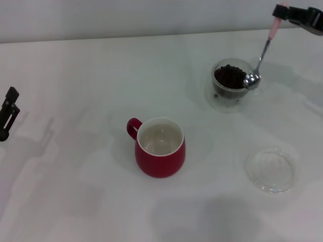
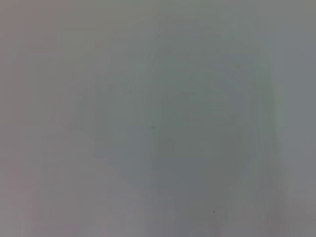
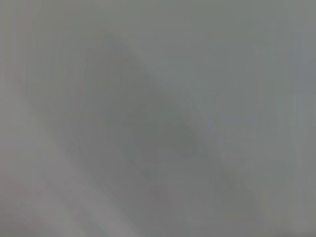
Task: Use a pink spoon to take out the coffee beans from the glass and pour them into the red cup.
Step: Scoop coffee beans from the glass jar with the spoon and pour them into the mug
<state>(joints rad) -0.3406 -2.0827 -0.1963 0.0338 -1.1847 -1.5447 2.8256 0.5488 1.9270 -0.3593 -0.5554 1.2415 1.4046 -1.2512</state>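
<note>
In the head view my right gripper (image 1: 280,11) sits at the far top right, shut on the pink end of the pink spoon (image 1: 263,50). The spoon hangs down steeply, and its silver bowl hovers over the right rim of the glass (image 1: 231,84), beside the coffee beans (image 1: 228,76) in it. The red cup (image 1: 160,147) stands near the middle of the table, white inside and with nothing in it, handle toward the back left. My left gripper (image 1: 8,113) is parked at the left edge. Both wrist views show only blank grey.
A flat clear round dish (image 1: 270,170) lies on the white table to the right of the red cup and nearer than the glass. The table's back edge meets a pale wall.
</note>
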